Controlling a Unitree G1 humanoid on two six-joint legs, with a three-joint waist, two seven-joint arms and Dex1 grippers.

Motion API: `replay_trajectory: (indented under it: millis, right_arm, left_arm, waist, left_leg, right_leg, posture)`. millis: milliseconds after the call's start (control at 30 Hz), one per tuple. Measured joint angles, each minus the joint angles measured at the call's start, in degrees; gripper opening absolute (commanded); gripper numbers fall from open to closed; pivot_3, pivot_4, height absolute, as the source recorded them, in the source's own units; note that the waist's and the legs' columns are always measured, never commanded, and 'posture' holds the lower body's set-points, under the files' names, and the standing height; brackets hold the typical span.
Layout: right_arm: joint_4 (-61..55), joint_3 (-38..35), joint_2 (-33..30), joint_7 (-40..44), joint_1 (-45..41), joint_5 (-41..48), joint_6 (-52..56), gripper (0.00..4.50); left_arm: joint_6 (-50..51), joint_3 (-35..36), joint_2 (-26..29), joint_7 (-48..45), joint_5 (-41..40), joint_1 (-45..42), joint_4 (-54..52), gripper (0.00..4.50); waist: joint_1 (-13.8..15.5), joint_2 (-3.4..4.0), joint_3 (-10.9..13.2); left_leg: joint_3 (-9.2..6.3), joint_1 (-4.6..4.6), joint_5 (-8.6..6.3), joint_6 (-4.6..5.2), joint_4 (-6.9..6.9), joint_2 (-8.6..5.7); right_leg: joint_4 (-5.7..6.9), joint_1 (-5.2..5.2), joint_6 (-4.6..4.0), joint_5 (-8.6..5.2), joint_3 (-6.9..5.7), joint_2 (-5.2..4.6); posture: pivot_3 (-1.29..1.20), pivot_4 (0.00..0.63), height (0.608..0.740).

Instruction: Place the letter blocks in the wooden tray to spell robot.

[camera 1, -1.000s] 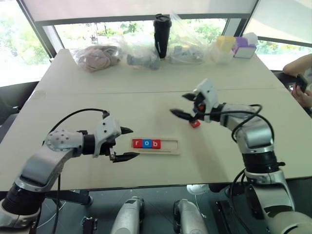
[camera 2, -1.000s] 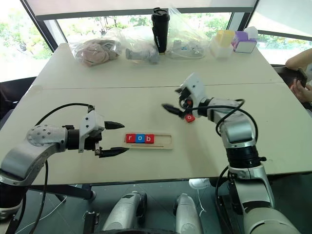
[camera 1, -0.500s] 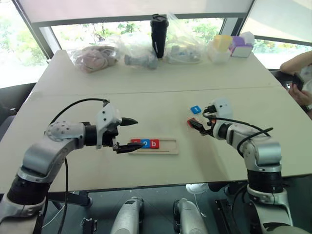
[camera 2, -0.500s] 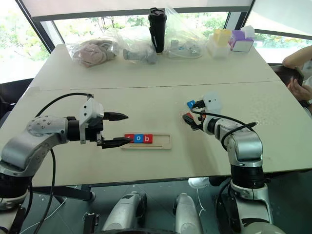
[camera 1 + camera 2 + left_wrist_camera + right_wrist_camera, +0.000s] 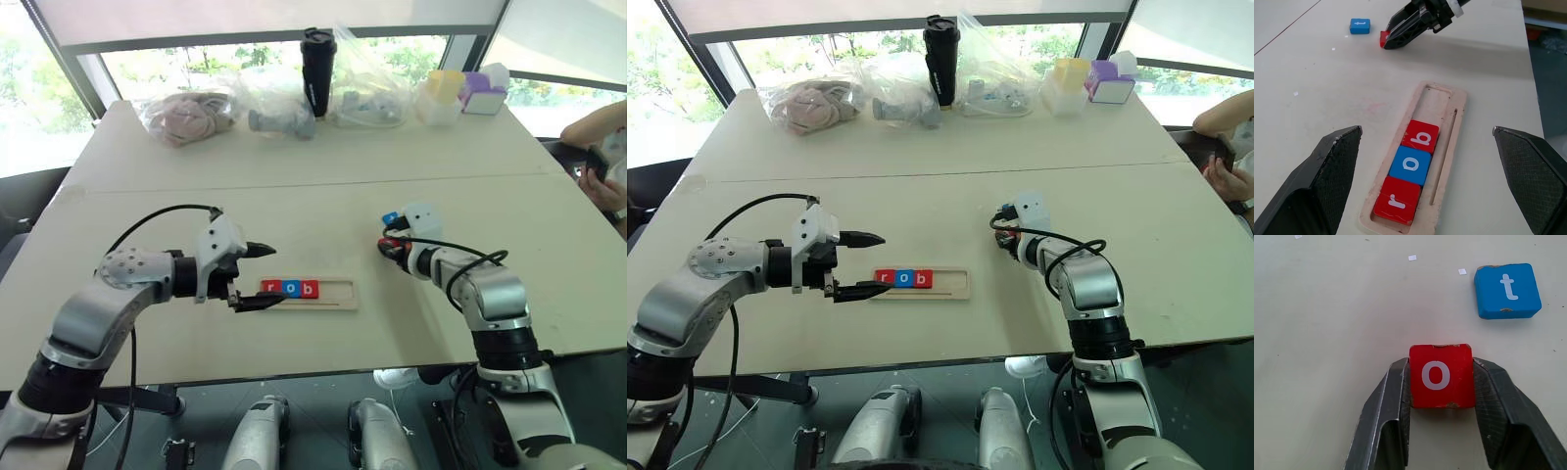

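Pinching the red o block (image 5: 1440, 376) by two opposite edges, the right hand (image 5: 1440, 396) has its fingers tight on the tile, low against the desk (image 5: 323, 186). Just past its fingertips, apart from the held tile, the blue t block (image 5: 1507, 290) lies flat. The left hand (image 5: 257, 276) hangs with its fingers spread wide and nothing between them, its lower fingertip over the near end of the wooden tray (image 5: 333, 292). That tray sits straight ahead of the left hand, between the two hands, with the red r block (image 5: 1398, 206), the blue o block (image 5: 1410, 165) and the red b block (image 5: 1421, 136) filling the end nearest the left hand; the end nearer the right hand is bare slot.

Across the desk, well beyond both hands, stand a black tumbler (image 5: 316, 71), several clear plastic bags (image 5: 367, 83), a pinkish bundle (image 5: 186, 117) and yellow and purple boxes (image 5: 460, 90). Off past the right hand, a person's arm (image 5: 598, 132) shows at the desk's edge. Nothing lies between the right hand and the tray.

From the head, the right hand's fingers hide most of the held tile; the right wrist view shows its letter plainly. The left wrist view reads the tray's letters and shows the right hand closed on the red tile beyond it.
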Motion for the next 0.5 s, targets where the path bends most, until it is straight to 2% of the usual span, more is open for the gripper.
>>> replay_trajectory:
  millis: [167, 267, 367, 400, 500]
  right_arm:
    - [-3.34, -1.44, -1.62, -1.46, 0.32, 0.11, 2.92, 1.18]
    - [-8.98, -5.60, -6.18, -1.82, 2.64, 0.14, 6.41, 1.18]
    - [-16.55, -16.96, 0.20, -5.69, 3.75, 0.30, 17.44, 1.18]
    - [-19.44, -20.78, 4.50, -7.41, 3.65, 0.12, 22.33, 1.18]
    - [-25.44, -22.07, 11.33, -10.33, 4.44, -0.11, 30.78, 1.18]
  left_arm:
    - [-2.24, -0.04, -2.45, 1.40, 1.17, -2.14, 0.88, 4.50]
    - [-3.32, -0.06, -2.54, 1.29, 2.19, -2.48, 1.42, 4.50]
    - [-4.20, -1.35, -2.61, 0.31, 3.33, -2.47, 2.56, 4.50]
    - [-4.65, -2.01, -2.92, 0.07, 3.51, -2.54, 3.11, 4.50]
    - [-5.05, -2.59, -3.63, -0.23, 3.53, -2.63, 3.91, 4.50]
  waist:
    - [0.62, 0.01, 0.01]
    - [0.79, 0.01, 0.01]
    - [0.49, -0.02, -0.01]
    - [0.25, -0.02, -0.02]
    - [0.08, 0.04, 0.00]
  left_leg:
    - [0.00, -0.05, 0.00, 0.00, 0.07, -0.02]
    - [0.01, -0.11, 0.00, 0.00, 0.06, -0.06]
    - [0.01, -0.06, 0.00, 0.01, -0.01, 0.00]
    - [0.00, -0.03, 0.00, 0.01, -0.02, 0.06]
    - [-0.05, -0.02, 0.00, 0.01, -0.03, 0.19]
  right_leg:
    - [-0.01, 0.01, 0.00, 0.00, 0.00, -0.01]
    - [-0.08, 0.02, 0.02, -0.02, -0.01, -0.06]
    - [-0.04, -0.01, 0.03, -0.01, -0.01, -0.01]
    - [0.03, -0.02, 0.03, 0.00, 0.00, 0.06]
    - [0.14, -0.11, 0.00, 0.01, -0.02, 0.21]
  posture:
    - [0.00, 0.150, 0.740]
    - [0.00, 0.150, 0.740]
    - [0.00, 0.150, 0.740]
    - [0.00, 0.150, 0.740]
    - [0.00, 0.150, 0.740]
